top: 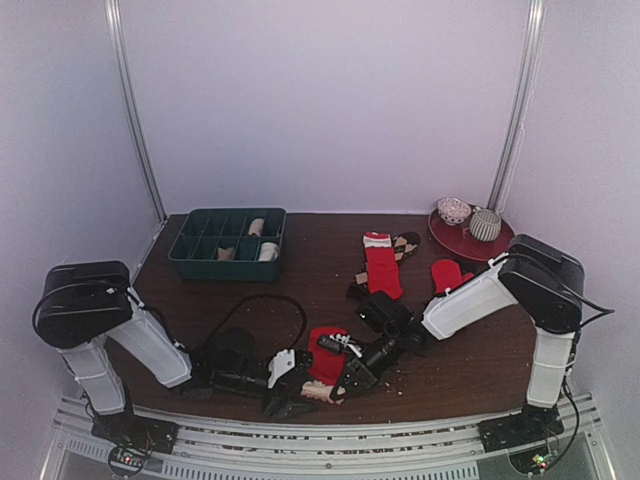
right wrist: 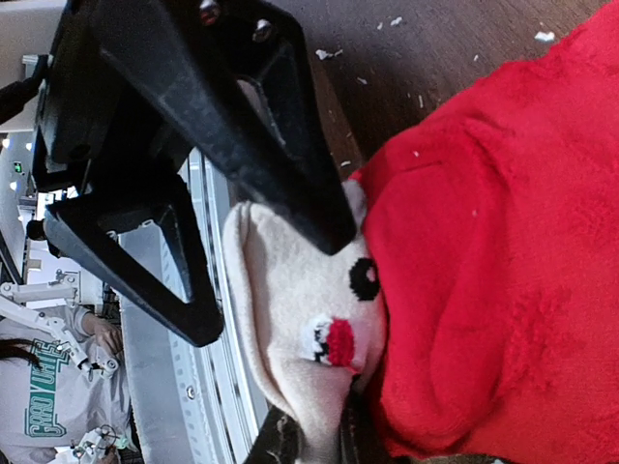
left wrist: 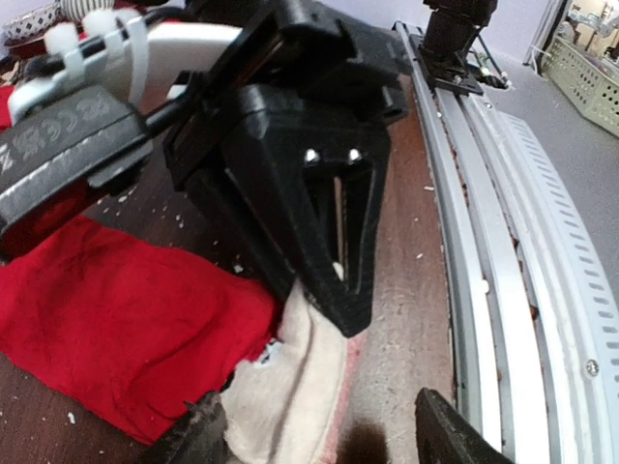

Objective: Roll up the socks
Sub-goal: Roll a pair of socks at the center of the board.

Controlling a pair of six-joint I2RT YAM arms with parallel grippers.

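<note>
"Now, report the left gripper (left wrist: 322, 437)," says the inspector.

"Fingers spread wide, gripping nothing," the technician answers. "The cream end (left wrist: 290, 387) of the red sock (left wrist: 116, 319) lies between them on the table (left wrist: 406, 242). One fingertip sits where cream meets red. The other is over bare wood on the side of the metal rail (left wrist: 503, 319)."

"And the right gripper (left wrist: 337, 298)?"

"Fingers pressed close together, pinching that same cream end directly ahead of the left gripper's opening. The fabric is drawn to a point at the tips. The red body of the sock lies bunched on the table beside both grippers, on the side away from the rail. A black ring (right wrist: 364, 278) and a small red patch (right wrist: 338, 340) are stitched into the cream part, just ahead of the right fingertips."

"Other socks?"

"Beyond the right gripper, well apart from it: a second red sock (top: 381, 268) lying flat, a brown patterned sock (top: 406, 243) lying crosswise under it, and a shorter red sock (top: 450, 274) off to its right. The green tray (top: 225, 272) lies far beyond the left gripper."
</note>
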